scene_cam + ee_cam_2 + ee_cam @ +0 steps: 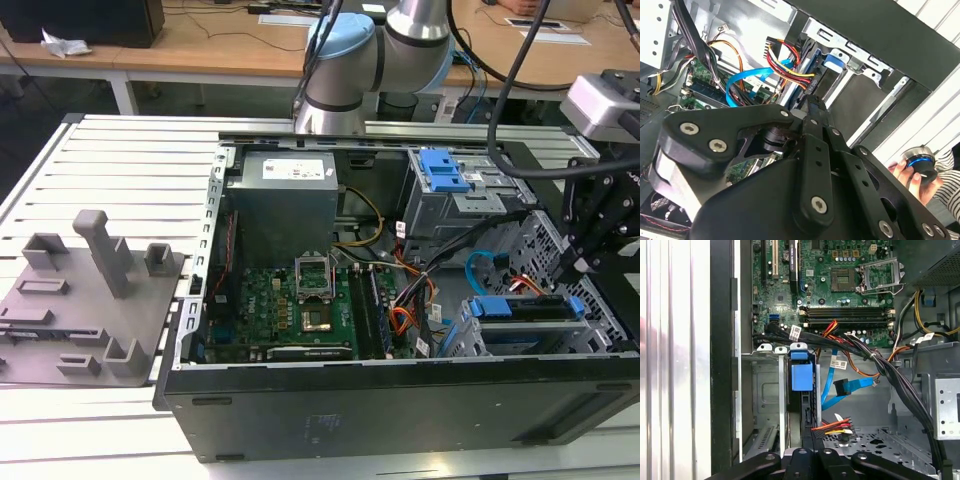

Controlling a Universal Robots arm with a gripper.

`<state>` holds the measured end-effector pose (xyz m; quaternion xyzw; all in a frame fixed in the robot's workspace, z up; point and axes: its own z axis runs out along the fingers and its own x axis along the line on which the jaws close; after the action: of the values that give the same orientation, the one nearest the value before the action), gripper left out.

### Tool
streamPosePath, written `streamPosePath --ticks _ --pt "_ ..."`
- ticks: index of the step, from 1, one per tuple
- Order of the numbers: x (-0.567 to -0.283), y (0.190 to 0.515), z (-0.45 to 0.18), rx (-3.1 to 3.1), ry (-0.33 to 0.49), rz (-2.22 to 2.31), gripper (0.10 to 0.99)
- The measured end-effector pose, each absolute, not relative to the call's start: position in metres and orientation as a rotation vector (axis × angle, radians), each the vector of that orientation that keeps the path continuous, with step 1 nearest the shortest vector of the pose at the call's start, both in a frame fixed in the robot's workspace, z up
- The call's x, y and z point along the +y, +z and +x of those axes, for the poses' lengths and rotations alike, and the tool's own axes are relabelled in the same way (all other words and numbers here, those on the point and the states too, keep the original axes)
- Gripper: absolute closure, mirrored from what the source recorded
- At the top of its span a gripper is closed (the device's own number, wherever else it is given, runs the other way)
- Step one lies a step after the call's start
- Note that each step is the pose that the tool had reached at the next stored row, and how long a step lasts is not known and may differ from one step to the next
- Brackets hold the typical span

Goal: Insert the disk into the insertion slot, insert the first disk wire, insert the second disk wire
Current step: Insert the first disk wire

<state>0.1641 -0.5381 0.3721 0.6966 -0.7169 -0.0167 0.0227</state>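
Snugly, pincer (812, 103) shut and empty near disk wire (790, 67) beside slotted disk (801, 376) (insertion slot (767, 390) wall close alongside).

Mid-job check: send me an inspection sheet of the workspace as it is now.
Surface: slatted metal table, open computer case on it.
Job's things: disk seated in the insertion slot.
Clutter: grey plastic fixture beside the case.
Gripper: gripper close to the disk, by the power plug.
Cables: blue data cable looks unplugged; power plug lies beside the slot.
Surroundings: wooden benches behind; a person's hand holding a round knob.
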Motion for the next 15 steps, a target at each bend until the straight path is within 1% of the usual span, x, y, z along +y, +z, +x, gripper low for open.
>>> streamPosePath --ticks 7,15 --pt "-0.538 0.367 0.149 -2.22 -0.052 2.157 0.98" --pt "-0.538 0.367 0.148 -2.22 -0.052 2.157 0.98"
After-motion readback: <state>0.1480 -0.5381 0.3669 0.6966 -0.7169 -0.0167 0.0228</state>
